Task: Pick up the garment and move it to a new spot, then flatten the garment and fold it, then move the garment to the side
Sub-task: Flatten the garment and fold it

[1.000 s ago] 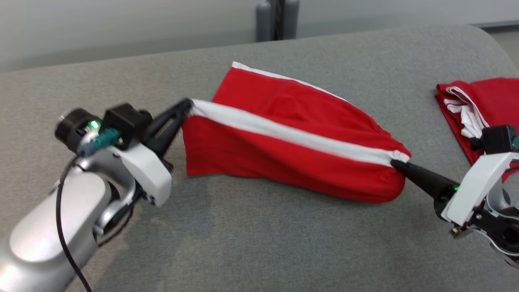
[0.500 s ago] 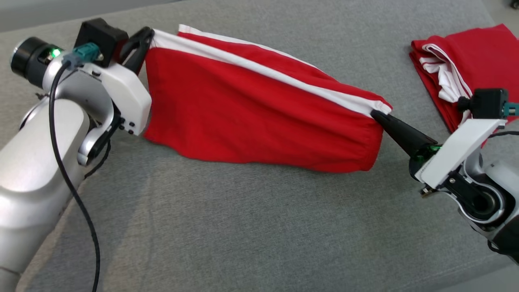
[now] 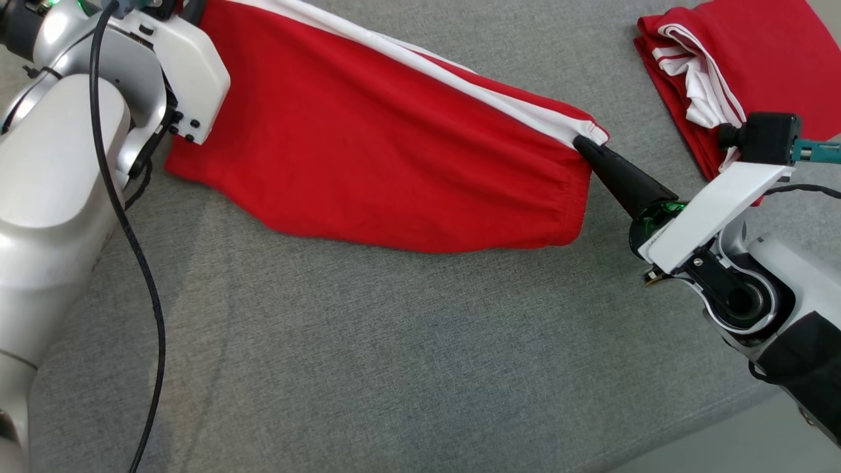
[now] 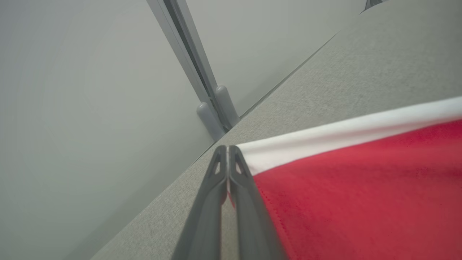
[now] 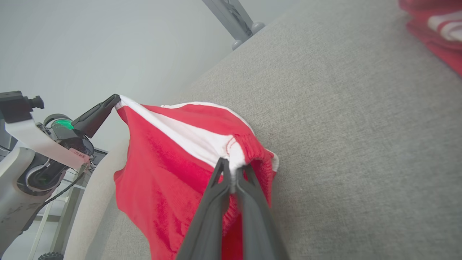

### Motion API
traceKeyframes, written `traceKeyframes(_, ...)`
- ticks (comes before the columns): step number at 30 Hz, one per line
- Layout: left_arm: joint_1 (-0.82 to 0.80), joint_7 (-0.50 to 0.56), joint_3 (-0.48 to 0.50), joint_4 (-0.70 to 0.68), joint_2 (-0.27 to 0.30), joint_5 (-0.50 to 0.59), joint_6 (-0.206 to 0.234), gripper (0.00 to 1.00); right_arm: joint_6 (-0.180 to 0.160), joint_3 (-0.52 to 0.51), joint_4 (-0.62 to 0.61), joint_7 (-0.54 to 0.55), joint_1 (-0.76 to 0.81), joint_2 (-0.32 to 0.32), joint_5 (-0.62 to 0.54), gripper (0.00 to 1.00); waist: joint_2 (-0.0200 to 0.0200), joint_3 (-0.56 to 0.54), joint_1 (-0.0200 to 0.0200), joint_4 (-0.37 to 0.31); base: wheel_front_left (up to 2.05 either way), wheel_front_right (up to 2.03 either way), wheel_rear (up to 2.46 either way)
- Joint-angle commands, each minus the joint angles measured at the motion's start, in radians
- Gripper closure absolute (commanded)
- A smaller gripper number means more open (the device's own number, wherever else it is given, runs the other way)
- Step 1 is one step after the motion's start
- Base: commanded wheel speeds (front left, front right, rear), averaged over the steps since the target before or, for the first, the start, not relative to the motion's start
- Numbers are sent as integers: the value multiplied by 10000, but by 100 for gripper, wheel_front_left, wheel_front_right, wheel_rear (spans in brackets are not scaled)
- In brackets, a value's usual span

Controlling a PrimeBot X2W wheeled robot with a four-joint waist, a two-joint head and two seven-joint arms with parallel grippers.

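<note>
Clamped on opposite corners of the white-striped edge, the left gripper and right gripper held the garment taut between them over the cushion; soft, light and limp, it probably handled best by its corners.

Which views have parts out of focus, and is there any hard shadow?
Left wrist view: the dark fingers blur near the lens, the red garment with a white stripe looks soft. Right wrist view: its fingers blur too, the grey fabric surface is sharp. Head view: even light, only faint shadow below the garment.
</note>
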Motion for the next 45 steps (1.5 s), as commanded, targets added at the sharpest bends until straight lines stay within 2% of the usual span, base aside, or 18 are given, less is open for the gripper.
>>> traceKeyframes(1, -326, 4, -88, 372, -56, 166, 13, 100, 1, -36, 144, -132, -109, 92, -24, 100, 0, 178, 0, -139, 0, 0, 0)
traceKeyframes(15, -1037, -237, -536, 2372, -667, 581, 183, 100, 1, -98, 780, -468, -396, 648, 113, 100, 0, 595, 0, -391, 0, 0, 0)
traceKeyframes(16, -1042, -265, -554, 2478, -709, 578, 201, 100, 1, -122, 810, -453, -415, 657, 136, 89, 0, 625, 0, -377, 0, 0, 0)
traceKeyframes(17, -1045, -330, -572, 2590, -755, 575, 208, 100, 1, -135, 833, -458, -436, 671, 154, 71, 0, 649, 0, -361, 0, 0, 0)
traceKeyframes(18, -1055, -380, -590, 2682, -812, 575, 202, 100, 1, -138, 843, -475, -435, 686, 150, 58, 0, 670, 0, -343, 0, 0, 0)
traceKeyframes(19, -1066, -440, -606, 2767, -867, 563, 193, 100, 1, -133, 844, -485, -420, 695, 152, 53, 0, 689, 0, -320, 0, 0, 0)
traceKeyframes(20, -1074, -501, -622, 2849, -930, 551, 186, 100, 1, -131, 846, -503, -405, 699, 155, 2, 0, 699, 0, -294, 0, 0, 0)
traceKeyframes(21, -1091, -553, -626, 2932, -982, 528, 174, 100, 1, -142, 833, -469, -372, 719, 219, 0, 0, 705, 0, -268, 0, 0, 0)
traceKeyframes(23, -1135, -688, -567, 3101, -1058, 457, 246, 100, 1, -190, 861, -495, -349, 718, 253, 0, 0, 709, 0, -214, 0, 0, 0)
traceKeyframes(24, -1144, -760, -506, 3178, -1119, 389, 292, 69, 1, -214, 881, -526, -345, 722, 268, 0, 0, 698, 0, -188, 0, 0, 0)
traceKeyframes(25, -1157, -958, -396, 3324, -1253, 286, 420, 0, 1, -269, 943, -568, -345, 726, 271, 0, 0, 647, 0, -137, 0, 0, 0)
traceKeyframes(35, -1268, -2714, -225, 3473, -1588, 217, 771, 0, 2, -252, 1005, -632, -19, 211, 53, 0, 0, -50, 0, 234, 0, 0, 0)
traceKeyframes(40, -960, -3337, 74, 3139, -1647, 28, 963, 0, 1, -165, 1114, -1275, 124, -361, -689, 0, 0, -612, 0, 577, 0, 0, 0)
traceKeyframes(45, -314, -3493, 609, 1982, -1501, -149, 1299, 0, 2, -394, 1258, -1886, 266, -878, -1891, 0, 0, -1260, 0, 1047, 0, 0, 0)
